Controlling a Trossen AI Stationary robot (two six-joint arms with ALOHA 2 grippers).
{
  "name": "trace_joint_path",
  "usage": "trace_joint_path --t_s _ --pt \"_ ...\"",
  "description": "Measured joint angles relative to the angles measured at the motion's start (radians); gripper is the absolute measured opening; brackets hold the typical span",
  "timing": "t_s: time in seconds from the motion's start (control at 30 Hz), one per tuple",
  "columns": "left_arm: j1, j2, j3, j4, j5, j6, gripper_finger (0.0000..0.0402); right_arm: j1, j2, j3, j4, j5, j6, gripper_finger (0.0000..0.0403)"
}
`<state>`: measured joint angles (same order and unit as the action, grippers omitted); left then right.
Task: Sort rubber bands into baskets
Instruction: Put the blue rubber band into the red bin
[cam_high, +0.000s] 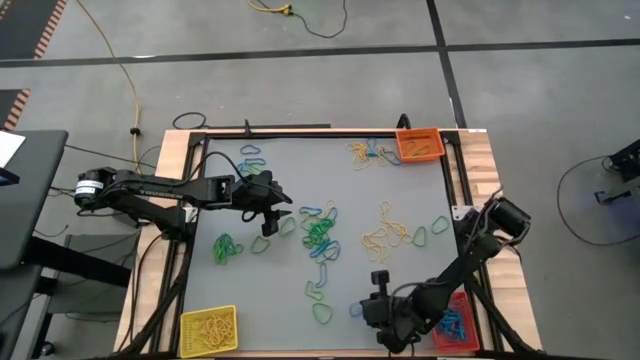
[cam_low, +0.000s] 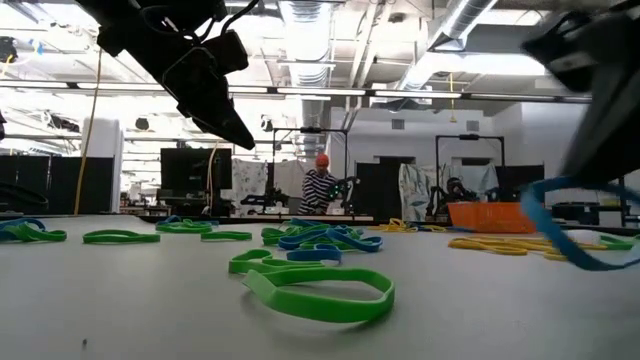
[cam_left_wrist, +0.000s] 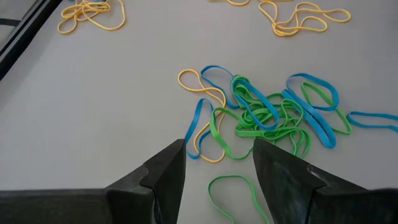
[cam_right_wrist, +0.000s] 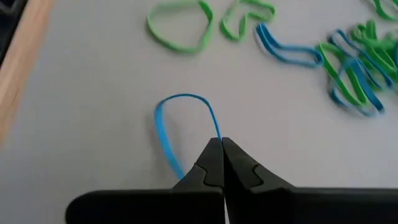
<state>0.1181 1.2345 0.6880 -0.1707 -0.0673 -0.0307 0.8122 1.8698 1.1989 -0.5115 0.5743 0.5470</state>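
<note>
Now right claw (cam_right_wrist: 221, 144) pinches blue rubber band (cam_right_wrist: 163, 121).

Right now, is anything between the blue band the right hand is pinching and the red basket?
Nothing visible: the right hand is shut on the blue band, beside the red basket.

green rubber band (cam_low: 318, 290) in fgnd, orange basket (cam_low: 487, 214) bkgd right

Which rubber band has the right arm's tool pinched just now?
Start at the red basket at the table's near right corner; just left of it the right tool is shut on a blue rubber band. Unlike the green loops nearby, it is a single blue loop held up off the table, one end between the tool's fingertips.
</note>
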Motion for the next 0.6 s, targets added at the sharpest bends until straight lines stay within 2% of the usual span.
trace_joint_path --t_s 0.23,0.43,0.6 --pt "0.0 0.0 0.0 0.0 0.0 0.0 0.0178 0.105 0.0 0.15 -0.396 -0.005 0.193 0.0017" --pt "0.0 0.0 0.0 0.0 0.0 0.0 0.0178 0.217 0.0 0.258 -0.724 -0.032 0.444 0.0017" --pt "0.0 0.0 0.0 0.0 0.0 0.0 0.0178 0.315 0.0 0.298 -0.933 -0.123 0.683 0.0017"
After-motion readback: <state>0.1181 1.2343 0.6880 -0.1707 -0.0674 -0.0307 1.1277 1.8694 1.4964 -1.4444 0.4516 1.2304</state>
